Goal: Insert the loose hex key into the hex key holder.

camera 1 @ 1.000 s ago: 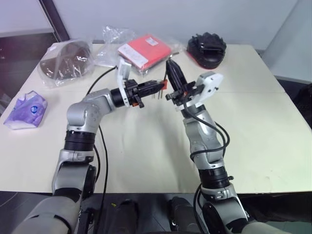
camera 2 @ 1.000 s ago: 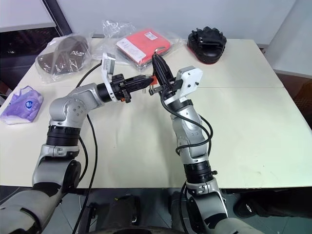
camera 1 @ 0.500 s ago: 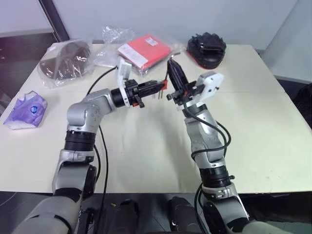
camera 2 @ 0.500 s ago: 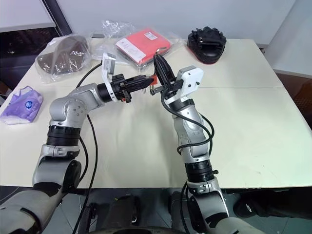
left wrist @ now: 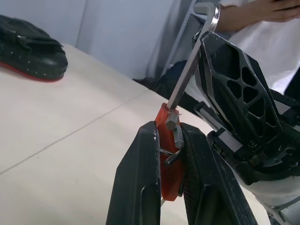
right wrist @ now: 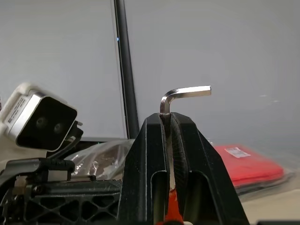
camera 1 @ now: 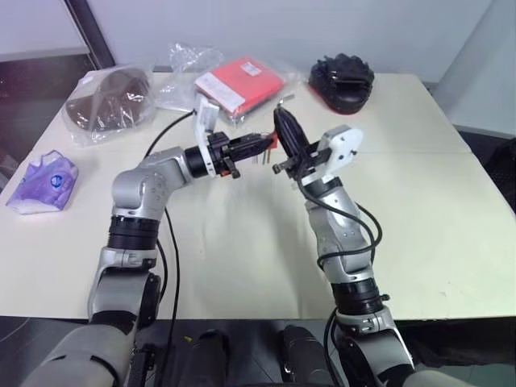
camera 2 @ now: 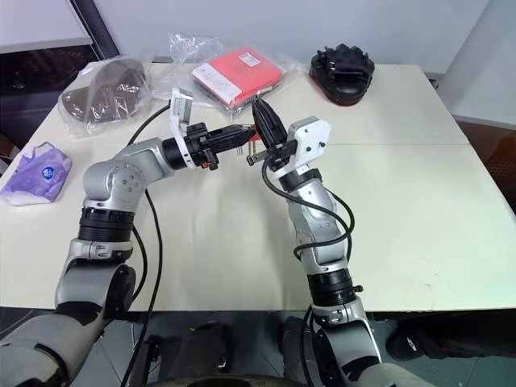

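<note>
With the left gripper [left wrist: 169, 154] pinching the red hex key holder [left wrist: 168, 154] and the right gripper [right wrist: 168, 123] pinching the loose hex key [left wrist: 187, 75], whose tip touches the holder, insertion is underway, probably needing a straight push.

The holder [left wrist: 168, 154] is translucent red-orange, with short dark keys [left wrist: 177, 136] in it. The loose key [left wrist: 187, 70] is bright silver-grey. Both grippers, left [camera 1: 260, 145] and right [camera 1: 284, 126], have black fingers on silver-grey arms. The table [camera 1: 451, 201] is cream. The flat package [camera 1: 239, 84] is red with a white label. The pouch [camera 1: 45, 182] is purple and white.
</note>
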Available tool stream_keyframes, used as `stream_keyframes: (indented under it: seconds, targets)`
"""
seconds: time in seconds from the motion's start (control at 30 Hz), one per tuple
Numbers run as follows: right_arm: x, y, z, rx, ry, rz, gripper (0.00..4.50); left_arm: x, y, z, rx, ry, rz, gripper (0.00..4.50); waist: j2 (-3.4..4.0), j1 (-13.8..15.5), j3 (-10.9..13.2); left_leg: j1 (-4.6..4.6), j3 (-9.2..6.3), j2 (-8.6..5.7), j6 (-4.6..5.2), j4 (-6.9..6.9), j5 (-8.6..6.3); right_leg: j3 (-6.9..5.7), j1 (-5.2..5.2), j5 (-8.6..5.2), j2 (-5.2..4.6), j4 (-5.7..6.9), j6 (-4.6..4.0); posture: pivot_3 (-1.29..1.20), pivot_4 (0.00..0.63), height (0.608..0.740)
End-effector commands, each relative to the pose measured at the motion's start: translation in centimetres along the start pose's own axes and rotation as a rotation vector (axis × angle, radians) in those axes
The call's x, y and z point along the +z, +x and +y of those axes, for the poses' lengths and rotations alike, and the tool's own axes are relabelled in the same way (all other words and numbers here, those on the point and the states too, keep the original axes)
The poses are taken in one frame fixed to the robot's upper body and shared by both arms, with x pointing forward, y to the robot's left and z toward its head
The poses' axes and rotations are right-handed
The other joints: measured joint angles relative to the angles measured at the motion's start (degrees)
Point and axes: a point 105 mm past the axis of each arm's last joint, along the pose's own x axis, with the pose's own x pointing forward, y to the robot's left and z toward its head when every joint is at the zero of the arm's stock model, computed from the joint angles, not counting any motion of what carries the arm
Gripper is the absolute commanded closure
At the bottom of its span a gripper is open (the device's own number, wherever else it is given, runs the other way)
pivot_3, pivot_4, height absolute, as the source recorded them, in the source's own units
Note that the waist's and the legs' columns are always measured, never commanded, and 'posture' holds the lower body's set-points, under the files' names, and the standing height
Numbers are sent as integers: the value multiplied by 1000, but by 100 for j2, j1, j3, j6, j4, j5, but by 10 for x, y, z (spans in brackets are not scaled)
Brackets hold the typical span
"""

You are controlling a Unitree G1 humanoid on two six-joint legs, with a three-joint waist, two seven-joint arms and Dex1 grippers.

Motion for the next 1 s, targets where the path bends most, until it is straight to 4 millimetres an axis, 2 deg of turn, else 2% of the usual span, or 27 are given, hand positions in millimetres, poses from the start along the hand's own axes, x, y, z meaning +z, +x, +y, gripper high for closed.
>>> stream_keyframes:
  seconds: [0.03, 0.13, 0.2, 0.23, 0.27, 0.5, 0.63, 0.7, 0.83, 0.93, 1.0]
  targets:
    - [0, -2, 6, 24, -10, 1, 4457, 28, 1, -11, -46, 58, -82, 4412, 0, 4, 0, 0, 0, 0, 0, 0, 0, 0, 0, 0, 0, 0, 0, 0, 150, 740]
    - [-1, -4, 6, 22, -5, 12, 3467, 28, 1, -11, -46, 58, -81, 4412, 0, 0, 0, 0, 0, 0, 0, 0, 0, 0, 0, 0, 0, 0, 0, 0, 150, 740]
    - [-1, -6, 4, 14, -6, 15, 2591, 28, 1, -11, -46, 57, -81, 4412, 0, 0, 0, 0, 0, 0, 0, 0, 0, 0, 0, 0, 0, 0, 0, 0, 150, 740]
    - [-1, -9, 4, 16, -13, 21, 1956, 27, 1, -11, -45, 57, -80, 4412, 0, 0, 0, 0, 0, 0, 0, 0, 0, 0, 0, 0, 0, 0, 0, 0, 150, 740]
    - [0, -13, 2, 18, -21, 29, 1505, 27, 1, -11, -45, 56, -80, 4412, 0, 4, 0, 0, 0, 0, 0, 0, 0, 0, 0, 0, 0, 0, 0, 0, 150, 740]
    - [15, -74, -19, 13, -120, 149, 1505, 18, 0, -14, -53, 29, -63, 4412, 0, 55, 0, -2, 0, -8, 0, 3, 0, 0, 6, 0, -8, -4, 1, 0, 150, 740]
    - [20, -109, -34, -30, -176, 255, 1505, -2, 1, -18, -79, -35, -18, 4412, 1, 23, 0, 7, 1, -6, 0, 3, 0, 1, 14, -1, 0, -3, 1, 0, 150, 740]
    - [23, -119, -41, -58, -200, 282, 1505, -11, 2, -21, -94, -76, -4, 4412, 1, 13, 0, 18, 3, -5, 1, 3, -1, 0, 27, -1, 6, -4, 0, 0, 150, 740]
    - [32, -140, -58, -150, -277, 325, 1505, -54, 12, -21, -87, -280, 30, 4412, 1, 35, 0, 35, 5, -5, 2, 3, -1, 1, 47, -2, 6, -8, 0, 0, 150, 740]
    - [39, -149, -63, -207, -313, 330, 1505, -87, 28, -22, -60, -415, 76, 4412, 0, 63, 0, 40, 5, -7, 2, 4, -1, 3, 55, -4, 6, -12, 3, 0, 150, 740]
    - [40, -151, -63, -227, -322, 331, 1505, -100, 36, -25, -58, -463, 103, 4412, 0, 68, 0, 41, 6, -8, 2, 6, -1, 3, 56, -4, 6, -13, 3, 0, 150, 740]
